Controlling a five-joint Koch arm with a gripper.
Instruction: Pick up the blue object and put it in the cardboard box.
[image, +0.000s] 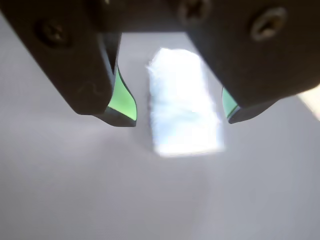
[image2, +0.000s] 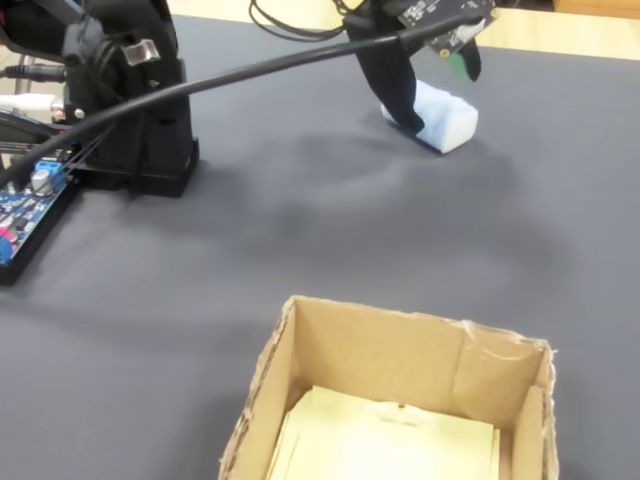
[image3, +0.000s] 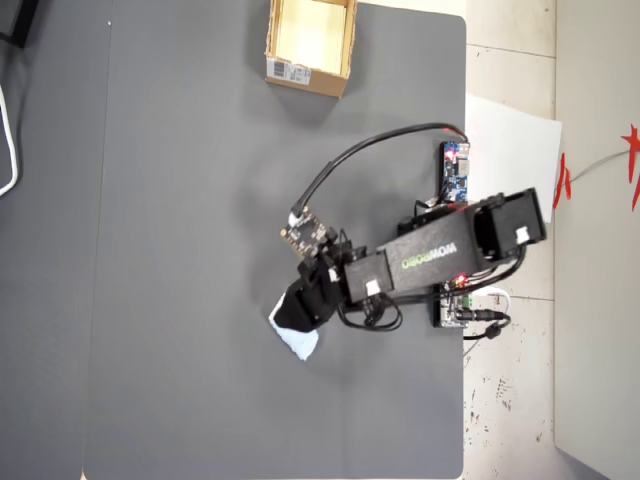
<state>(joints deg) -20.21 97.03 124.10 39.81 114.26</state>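
On the dark grey table (image3: 200, 300) the cardboard box (image3: 310, 40) serves as the landmark; it stands near one edge in the overhead view, with yellow sheets of paper inside, with its label on one outer side. Well apart from the box, the black arm (image3: 440, 250) reaches out from its base. Far from the box too, the gripper (image: 182, 117) hangs released, with the green-lined jaws spread wide. The blue object (image: 184, 102) lies flat on the table, still not lifted. In the wrist view it sits in the gap between the two jaws, a little closer to the right jaw than to the left one. In the fixed view, one jaw stands just beside the block (image2: 440, 115), perhaps touching it.

The risk seems to be an off-centre close: one jaw could meet the soft block first and push it aside or tilt it. A shallow pinch could also let it slip out on the long way to the box.
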